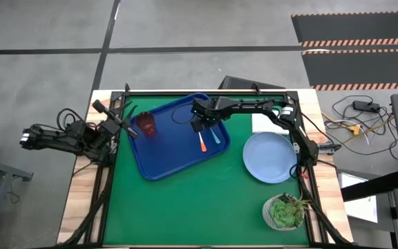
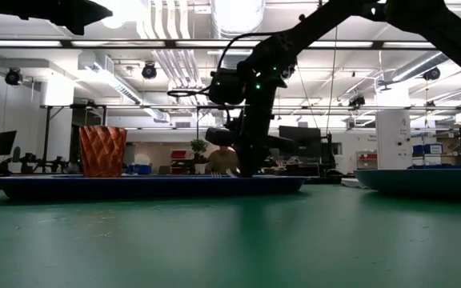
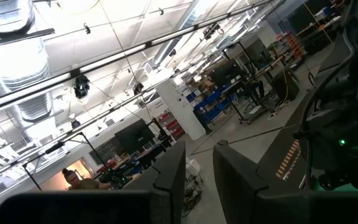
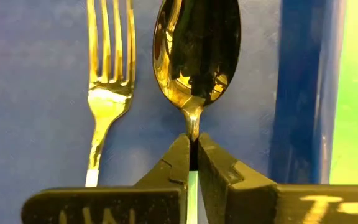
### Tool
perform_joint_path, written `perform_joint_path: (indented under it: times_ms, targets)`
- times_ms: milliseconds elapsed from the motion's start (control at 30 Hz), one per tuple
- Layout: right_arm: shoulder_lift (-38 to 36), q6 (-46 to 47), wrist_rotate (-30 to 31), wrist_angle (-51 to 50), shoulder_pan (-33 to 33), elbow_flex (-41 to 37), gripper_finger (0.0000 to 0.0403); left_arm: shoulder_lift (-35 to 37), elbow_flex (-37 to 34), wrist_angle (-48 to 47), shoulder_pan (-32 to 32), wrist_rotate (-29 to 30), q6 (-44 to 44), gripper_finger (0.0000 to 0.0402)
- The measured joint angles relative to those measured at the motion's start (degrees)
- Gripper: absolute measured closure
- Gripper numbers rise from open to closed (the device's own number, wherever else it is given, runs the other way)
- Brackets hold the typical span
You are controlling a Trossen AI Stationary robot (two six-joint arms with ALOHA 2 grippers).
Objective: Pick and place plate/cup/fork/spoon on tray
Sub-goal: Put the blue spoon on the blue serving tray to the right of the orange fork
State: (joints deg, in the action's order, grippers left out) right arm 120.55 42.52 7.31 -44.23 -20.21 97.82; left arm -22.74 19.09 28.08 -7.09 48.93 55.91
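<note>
Spoon (image 4: 196, 56) neck pinched in right end effector (image 4: 192, 163), beside fork (image 4: 109, 81)

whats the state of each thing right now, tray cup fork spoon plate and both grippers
tray: on the table, holding cup, fork, spoon
cup: upright on the tray
fork: lying flat on the tray
spoon: lying beside the fork, neck pinched by the right gripper
plate: on the table, off the tray
right gripper: shut on the spoon
left gripper: at the tray's left edge, empty

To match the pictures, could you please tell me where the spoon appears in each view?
High: the spoon on the tray, beside the fork.
Low: cannot make it out.
Left wrist: not in it.
Right wrist: centre, neck pinched by the right claw.
Shared landmark: the fork.
</note>
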Motion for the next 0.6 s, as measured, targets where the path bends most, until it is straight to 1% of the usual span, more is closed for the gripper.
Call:
perform_joint_path:
  times_ms: [333, 600]
  targets:
    - [0.0, 0.4, 0.4, 0.1, 0.5, -0.6, 0.0392, 0.0, 0.0, 0.0, 0.0, 0.0, 0.0, 0.0338]
    - [0.0, 0.1, 1.0, 0.1, 0.5, -0.6, 0.0353, 0.0, 0.0, 0.0, 0.0, 0.0, 0.0, 0.0338]
